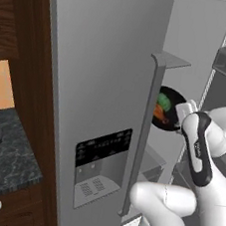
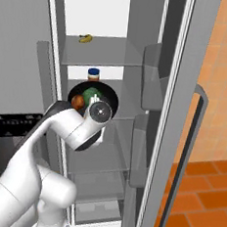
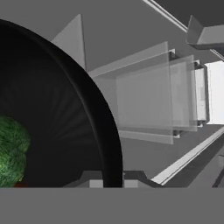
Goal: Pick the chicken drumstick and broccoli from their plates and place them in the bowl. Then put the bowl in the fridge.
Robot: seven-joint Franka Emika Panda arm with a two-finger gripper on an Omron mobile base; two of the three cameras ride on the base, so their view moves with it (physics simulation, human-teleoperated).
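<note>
Carrying the black bowl point(image 2: 93, 100) by its rim, the gripper point(image 3: 112, 181) pinches it inside the fridge point(image 1: 104, 74), apparently above a glass shelf point(image 2: 98, 159); we risk spilling the broccoli point(image 2: 91, 96) and chicken drumstick point(image 2: 77, 101) if the bowl tilts further.

The bowl point(image 2: 110, 96) is glossy black, with the deep green broccoli point(image 2: 90, 95) and the reddish-brown chicken drumstick point(image 2: 77, 101) inside it. The fridge point(image 1: 103, 84) is plain grey steel with a black dispenser panel point(image 1: 103, 146), and its shelves point(image 2: 101, 53) are pale translucent grey. A yellow banana point(image 2: 85, 38) lies high up, a blue-lidded jar point(image 2: 93, 74) below, the floor point(image 2: 206, 193) is orange tile, and the worktop point(image 1: 4, 157) is dark mottled stone.
</note>
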